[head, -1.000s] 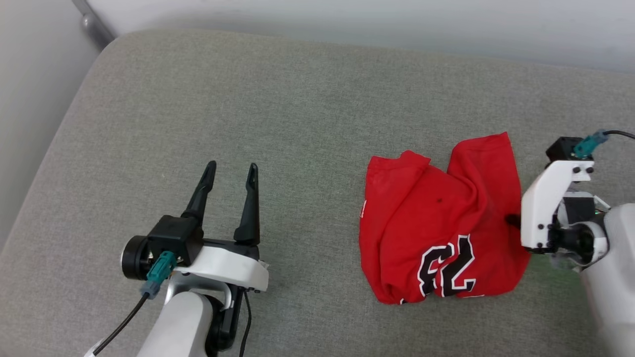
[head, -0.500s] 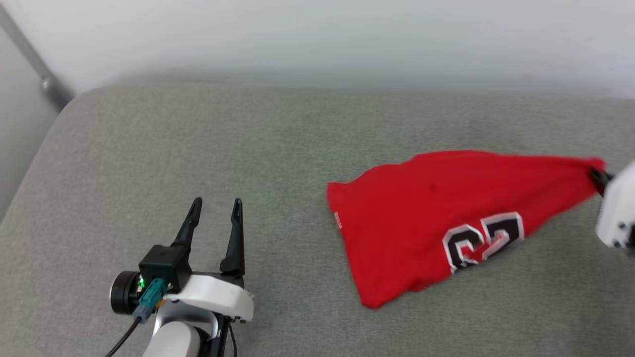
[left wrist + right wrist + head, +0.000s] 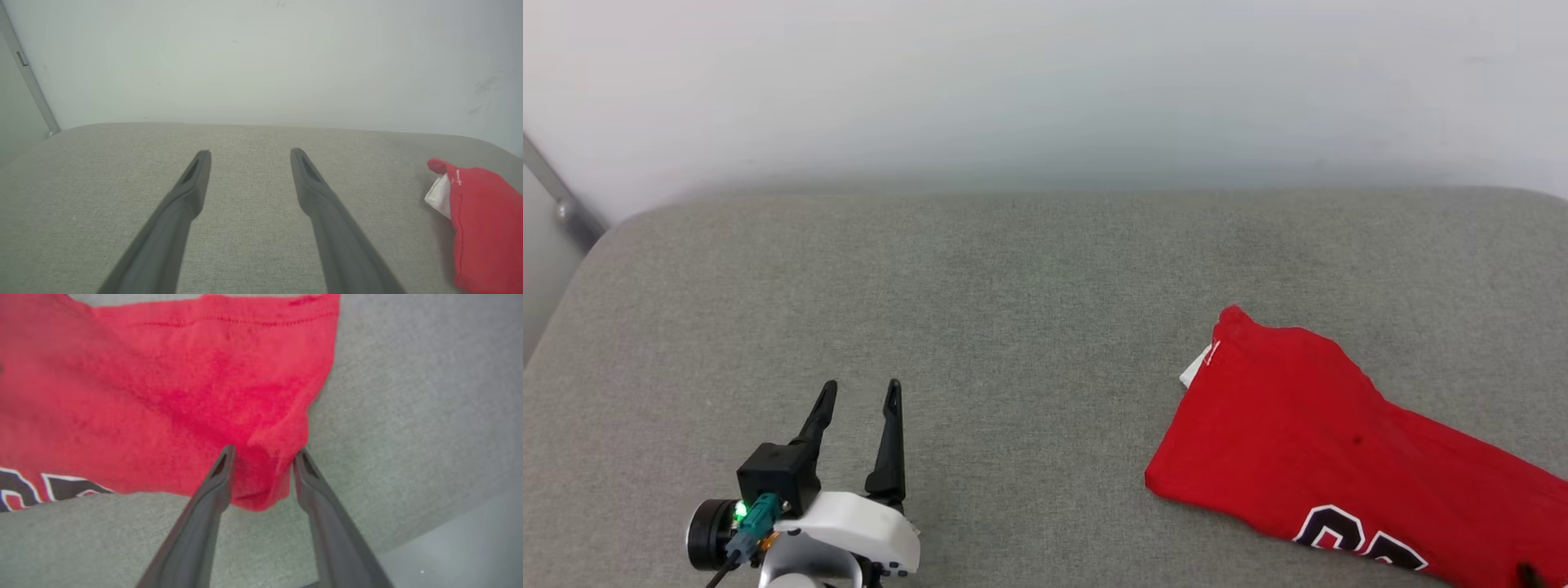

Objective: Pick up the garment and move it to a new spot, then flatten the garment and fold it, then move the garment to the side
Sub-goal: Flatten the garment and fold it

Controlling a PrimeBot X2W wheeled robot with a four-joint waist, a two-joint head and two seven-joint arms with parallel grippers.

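The garment [image 3: 1307, 433] has been dragged right and drawn out long. It is soft, light and limp, so I would pinch a hem corner. My right claw [image 3: 263, 457] stands parted with a fold between its fingers; my left claw [image 3: 862, 384] is released.

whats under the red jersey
The grey cushion lies under the garment; a white fabric corner peeks out at its left edge. Anything else beneath is covered.

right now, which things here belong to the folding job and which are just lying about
Job: garment; right gripper, open around a fold of it; left gripper, open, clear of it.
Just there: grey cushion; white wall; metal bar.
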